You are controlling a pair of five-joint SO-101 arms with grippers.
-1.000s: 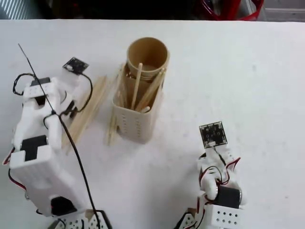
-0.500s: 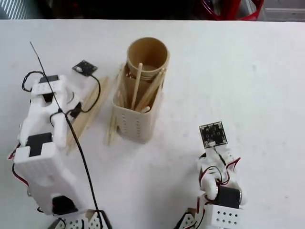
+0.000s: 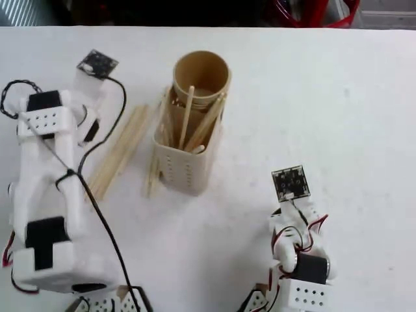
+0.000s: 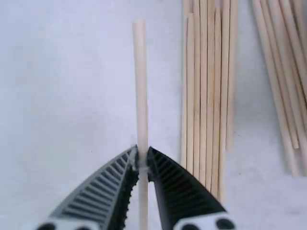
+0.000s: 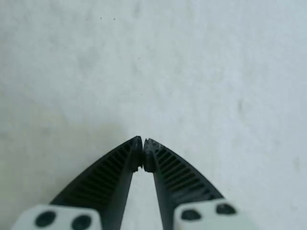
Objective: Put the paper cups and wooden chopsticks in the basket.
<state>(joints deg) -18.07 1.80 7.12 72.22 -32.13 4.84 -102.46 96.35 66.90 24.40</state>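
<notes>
1. The left fingers (image 4: 115, 184) were clamped on a single wooden chopstick (image 4: 139, 81). The stick passed between their tips and ran straight out beyond them, over the white desk (image 4: 57, 72).
2. Just to one side of those fingers, a row of loose chopsticks (image 4: 206, 86) lay flat on the desk. They ran parallel to the held stick and did not touch it.
3. Farther out on that same side lay a second bundle (image 4: 280, 72), set at a slight angle to the row.
4. In the high view, the left arm (image 3: 45, 175) stretched along the desk, and the loose sticks lay between it and the basket (image 3: 185, 166).
5. The basket was white with perforated walls. It held a paper cup (image 3: 201, 75) at its far end, and several chopsticks (image 3: 187, 120) leaned inside it.
6. A few more sticks (image 3: 153, 175) lay on the desk against the basket wall facing the left arm.
7. The right fingers (image 5: 120, 167) were together, tips touching with nothing between them, over bare desk.
8. The right arm (image 3: 299, 260) sat well apart from the basket.
</notes>
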